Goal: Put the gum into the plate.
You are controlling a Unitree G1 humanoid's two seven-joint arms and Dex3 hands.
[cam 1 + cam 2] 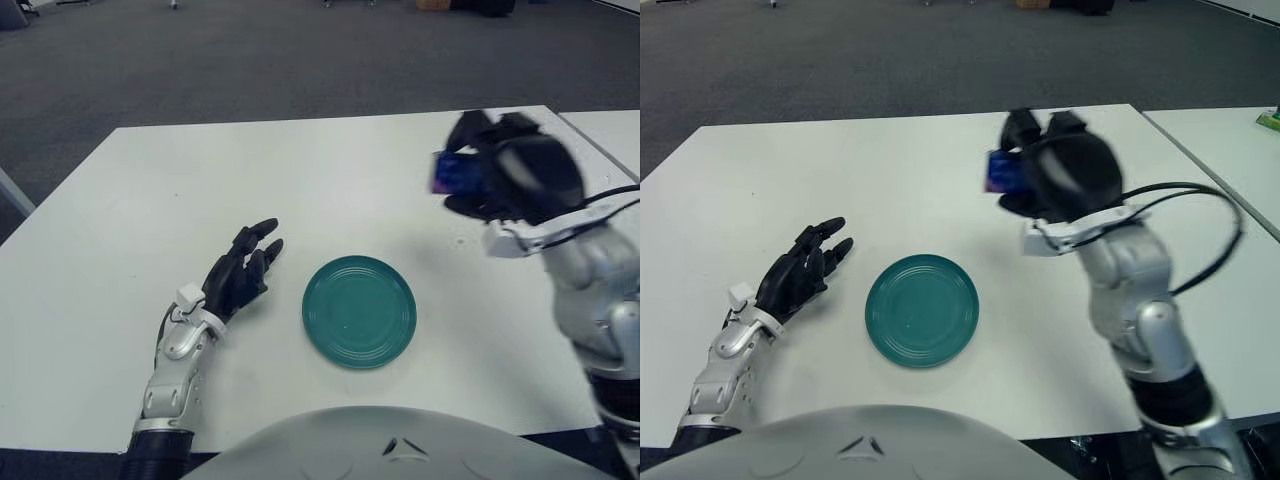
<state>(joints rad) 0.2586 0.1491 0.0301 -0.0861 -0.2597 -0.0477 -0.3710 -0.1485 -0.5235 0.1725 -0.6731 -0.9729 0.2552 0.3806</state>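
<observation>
gum [1001,171] blurred, perhaps half-hidden by right robot hand [1055,165]

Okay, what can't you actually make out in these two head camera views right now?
- Gum: only a blue corner shows; the right hand wraps the rest, both views.
- Gum's label: motion-blurred, unreadable.
- Left hand left of the plate: exactly how high it is above the table is unclear.
- Robot's body: cut off by the bottom edge.

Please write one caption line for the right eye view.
Right hand holds the blue gum above the table, beyond the green plate; left hand idle.

Plate [359,311] on table [120,230], between both hands.
</observation>
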